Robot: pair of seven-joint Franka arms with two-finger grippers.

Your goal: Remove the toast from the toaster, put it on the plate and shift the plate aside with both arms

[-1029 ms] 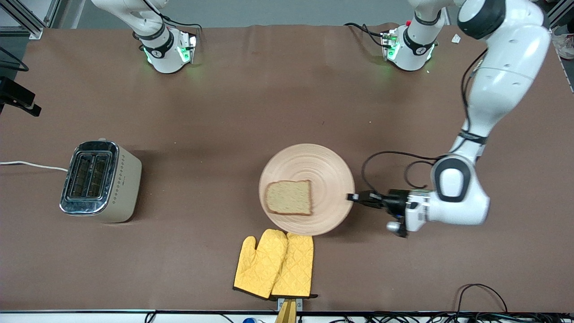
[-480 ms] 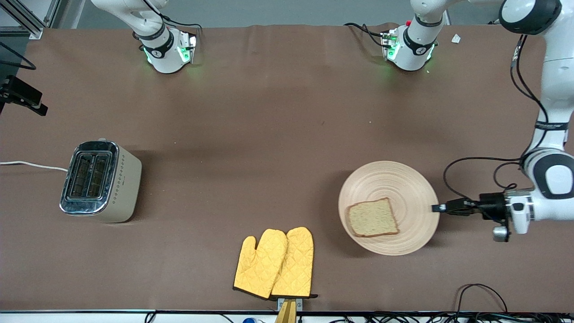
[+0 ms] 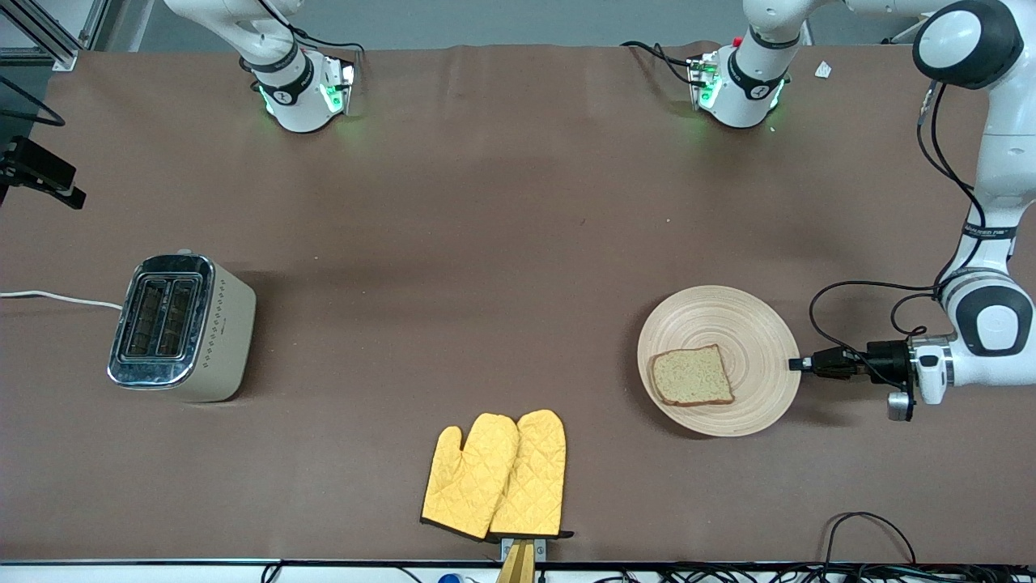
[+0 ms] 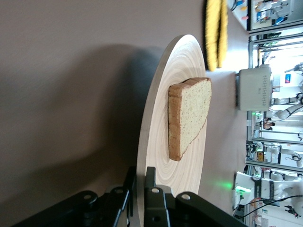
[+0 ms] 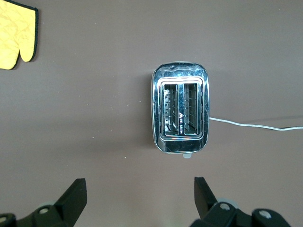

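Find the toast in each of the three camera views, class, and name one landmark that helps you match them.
Front view: toast lies on the plate, beside the left gripper.
Left wrist view: toast on the plate.
Right wrist view: not in it.
Shared landmark: the toaster.

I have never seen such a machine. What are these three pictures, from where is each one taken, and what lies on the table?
These are two white robot arms bolted to a brown table. The big picture looks down from a high camera facing them. The other two come from small cameras on each arm's wrist.

On the table stand a toaster, two yellow oven mitts nearest the camera, and a round wooden plate toward the left arm's end. A slice of toast lies on the plate.

The left gripper is shut on the plate's rim; its wrist camera shows the plate edge-on. The right gripper waits open, high over the toaster, holding nothing.
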